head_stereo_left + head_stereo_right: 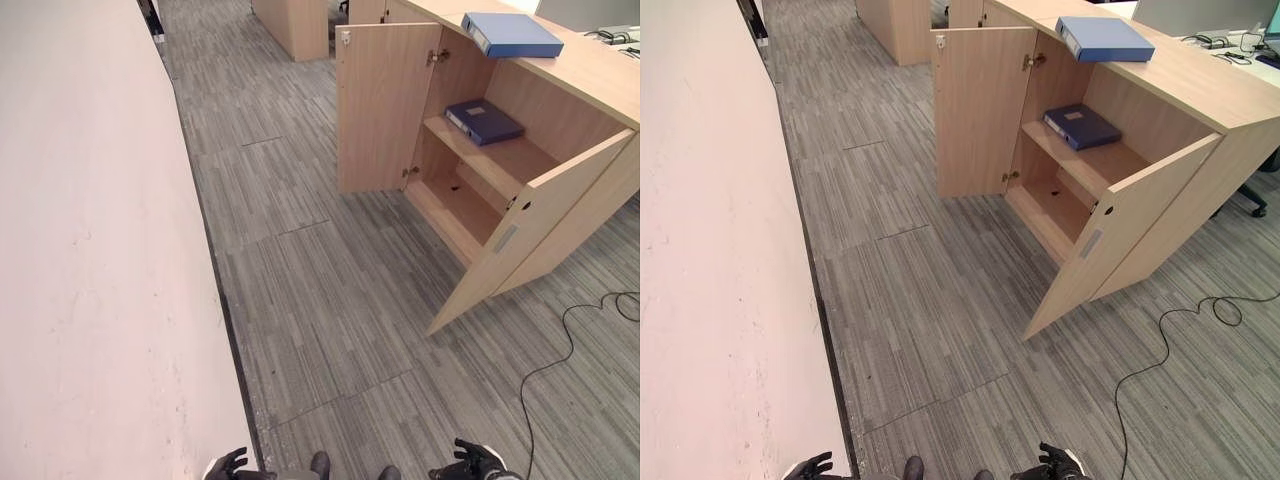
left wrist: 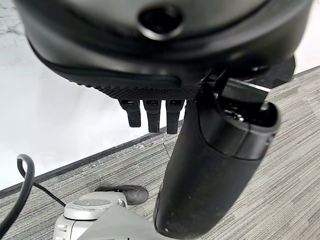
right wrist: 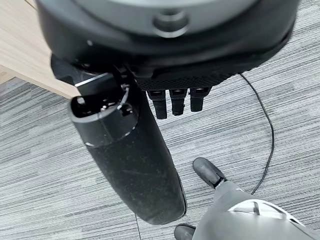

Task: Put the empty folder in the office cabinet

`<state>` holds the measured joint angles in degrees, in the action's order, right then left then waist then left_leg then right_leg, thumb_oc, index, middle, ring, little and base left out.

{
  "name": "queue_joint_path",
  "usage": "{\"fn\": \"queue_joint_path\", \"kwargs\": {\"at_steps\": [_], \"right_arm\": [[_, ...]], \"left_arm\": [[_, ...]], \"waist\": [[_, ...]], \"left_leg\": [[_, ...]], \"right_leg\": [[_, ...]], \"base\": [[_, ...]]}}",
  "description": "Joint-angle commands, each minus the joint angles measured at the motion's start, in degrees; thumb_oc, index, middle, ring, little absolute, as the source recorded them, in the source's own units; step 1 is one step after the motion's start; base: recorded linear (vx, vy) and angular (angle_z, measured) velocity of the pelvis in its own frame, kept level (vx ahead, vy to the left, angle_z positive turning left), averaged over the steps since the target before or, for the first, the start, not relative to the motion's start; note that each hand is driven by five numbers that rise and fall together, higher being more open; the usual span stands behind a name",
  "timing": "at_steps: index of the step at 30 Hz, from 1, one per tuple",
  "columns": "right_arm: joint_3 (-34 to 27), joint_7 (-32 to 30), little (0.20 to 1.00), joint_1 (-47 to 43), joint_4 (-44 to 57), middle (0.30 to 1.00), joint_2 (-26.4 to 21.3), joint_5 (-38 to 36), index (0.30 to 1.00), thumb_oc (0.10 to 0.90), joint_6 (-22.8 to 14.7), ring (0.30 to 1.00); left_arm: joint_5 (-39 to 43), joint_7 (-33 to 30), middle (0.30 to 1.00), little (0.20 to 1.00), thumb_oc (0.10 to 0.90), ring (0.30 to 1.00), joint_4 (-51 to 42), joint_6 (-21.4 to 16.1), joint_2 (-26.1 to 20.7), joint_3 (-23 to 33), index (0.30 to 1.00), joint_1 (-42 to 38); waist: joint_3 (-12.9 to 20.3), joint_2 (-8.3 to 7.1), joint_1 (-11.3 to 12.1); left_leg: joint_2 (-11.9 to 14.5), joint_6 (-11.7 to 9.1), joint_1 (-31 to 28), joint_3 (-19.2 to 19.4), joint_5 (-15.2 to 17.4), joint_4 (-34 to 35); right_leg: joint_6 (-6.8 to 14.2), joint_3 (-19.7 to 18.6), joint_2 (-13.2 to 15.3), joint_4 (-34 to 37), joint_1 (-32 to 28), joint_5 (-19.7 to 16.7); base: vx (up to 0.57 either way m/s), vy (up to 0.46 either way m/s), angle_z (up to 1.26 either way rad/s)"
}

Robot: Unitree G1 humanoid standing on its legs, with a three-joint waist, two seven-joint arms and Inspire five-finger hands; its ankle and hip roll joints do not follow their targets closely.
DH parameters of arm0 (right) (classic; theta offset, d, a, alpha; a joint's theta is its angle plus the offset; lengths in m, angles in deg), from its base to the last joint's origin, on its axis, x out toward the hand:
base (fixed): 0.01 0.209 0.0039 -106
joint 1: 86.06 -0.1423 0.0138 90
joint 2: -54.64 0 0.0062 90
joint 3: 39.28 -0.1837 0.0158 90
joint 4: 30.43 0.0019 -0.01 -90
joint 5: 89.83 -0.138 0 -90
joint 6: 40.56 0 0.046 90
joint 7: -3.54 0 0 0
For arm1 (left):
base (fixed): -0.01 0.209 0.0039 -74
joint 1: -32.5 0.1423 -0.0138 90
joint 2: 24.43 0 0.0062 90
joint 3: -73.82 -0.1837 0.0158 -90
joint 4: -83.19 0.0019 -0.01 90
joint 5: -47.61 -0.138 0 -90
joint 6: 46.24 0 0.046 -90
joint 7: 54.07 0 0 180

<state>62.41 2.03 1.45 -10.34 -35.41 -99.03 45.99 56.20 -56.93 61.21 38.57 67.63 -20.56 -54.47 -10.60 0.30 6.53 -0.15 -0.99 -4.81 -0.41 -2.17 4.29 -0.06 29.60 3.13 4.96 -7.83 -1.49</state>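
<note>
a: what's in front of you, biggest first?

b: you've a grey striped carpet floor with a pale wall along your left. ahead to the right stands the light wooden office cabinet with both doors swung open.

a: and the folders?

b: a light blue ring-binder folder lies flat on the cabinet's top. a dark blue folder lies flat on the upper shelf inside. you cannot tell which one is empty.

a: your hands?

b: your left hand and right hand hang low, well apart from the cabinet. both have their fingers relaxed and hold nothing.
</note>
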Motion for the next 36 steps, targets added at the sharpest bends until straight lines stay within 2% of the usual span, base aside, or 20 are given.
{"fn": "queue_joint_path", "kwargs": {"at_steps": [1, 36], "right_arm": [[1.3, -0.3, 0.900, -1.4, 0.1, 0.900, -1.4, 0.3, 0.900, 0.800, -1.1, 0.900], [0.9, -0.5, 0.900, -1.5, -1.2, 0.900, -2.0, 0.8, 0.900, 0.800, -0.9, 0.900]], "left_arm": [[-1.0, 0.3, 0.900, 0.900, 0.800, 0.900, 3.3, -1.2, -1.1, -0.7, 0.900, -2.9], [-1.3, 0.4, 0.900, 0.900, 0.800, 0.900, 3.2, -1.1, -1.2, -1.0, 0.900, -3.0]], "waist": [[1.2, -0.30, 1.2], [1.7, 0.01, 0.8]], "left_leg": [[4.3, -3.0, 0.7, 1.2, 4.0, -2.1], [4.0, -2.9, 0.4, 1.2, 4.3, -2.7]], "right_leg": [[5.5, -3.5, 4.1, -1.0, -2.9, 5.4], [5.4, -3.8, 4.2, -1.0, -3.4, 5.5]], "base": [[0.00, 0.000, 0.00], [0.00, 0.000, 0.00]]}}
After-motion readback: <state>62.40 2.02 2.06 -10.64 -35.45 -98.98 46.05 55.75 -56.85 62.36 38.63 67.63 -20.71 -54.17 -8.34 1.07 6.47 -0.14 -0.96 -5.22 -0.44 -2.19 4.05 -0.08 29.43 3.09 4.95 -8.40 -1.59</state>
